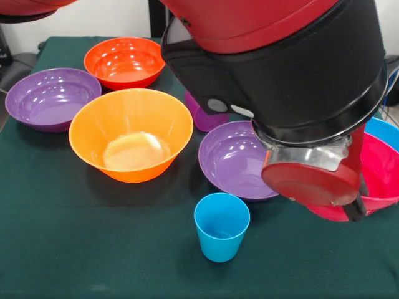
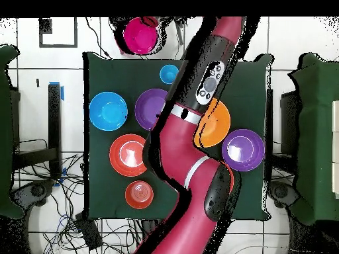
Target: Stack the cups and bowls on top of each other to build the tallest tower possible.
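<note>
The light blue cup (image 1: 221, 225) (image 2: 169, 73) stands upright near the table's front edge. The purple cup (image 1: 201, 117) peeks out behind the arm. The big orange bowl (image 1: 131, 134) (image 2: 217, 124) sits mid-table between two purple bowls (image 1: 53, 98) (image 1: 234, 159). A red-orange bowl (image 1: 124, 61) is at the far side. The magenta bowl (image 1: 381, 180) (image 2: 140, 34) is at the right, against the arm's red wrist cap (image 1: 312, 180), overlapping the blue bowl (image 1: 385, 132) (image 2: 108, 110). My gripper's dark fingers show below the wrist.
In the overhead view another red-orange bowl (image 2: 128, 153) and a small orange bowl (image 2: 140, 194) lie near the robot's base. The arm (image 2: 189, 152) crosses the green table (image 2: 99, 73) and hides part of the middle. Cables lie on the floor around.
</note>
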`<action>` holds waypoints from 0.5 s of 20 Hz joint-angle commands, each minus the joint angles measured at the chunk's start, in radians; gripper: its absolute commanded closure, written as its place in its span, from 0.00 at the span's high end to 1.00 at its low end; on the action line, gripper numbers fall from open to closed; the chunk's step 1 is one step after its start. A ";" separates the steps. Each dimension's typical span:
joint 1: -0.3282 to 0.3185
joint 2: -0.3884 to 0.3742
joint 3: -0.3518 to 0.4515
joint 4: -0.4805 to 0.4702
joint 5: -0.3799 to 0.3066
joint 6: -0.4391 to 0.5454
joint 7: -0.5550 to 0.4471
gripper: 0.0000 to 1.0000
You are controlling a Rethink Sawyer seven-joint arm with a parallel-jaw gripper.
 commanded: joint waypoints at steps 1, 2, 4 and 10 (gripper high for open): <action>0.001 -0.023 -0.158 0.023 0.210 -0.041 0.365 0.00; 0.009 -0.028 -0.149 -0.002 0.198 -0.046 0.352 0.00; 0.017 -0.039 -0.137 -0.037 0.185 -0.050 0.336 0.00; 0.001 -0.048 -0.148 -0.066 0.192 -0.021 0.284 0.00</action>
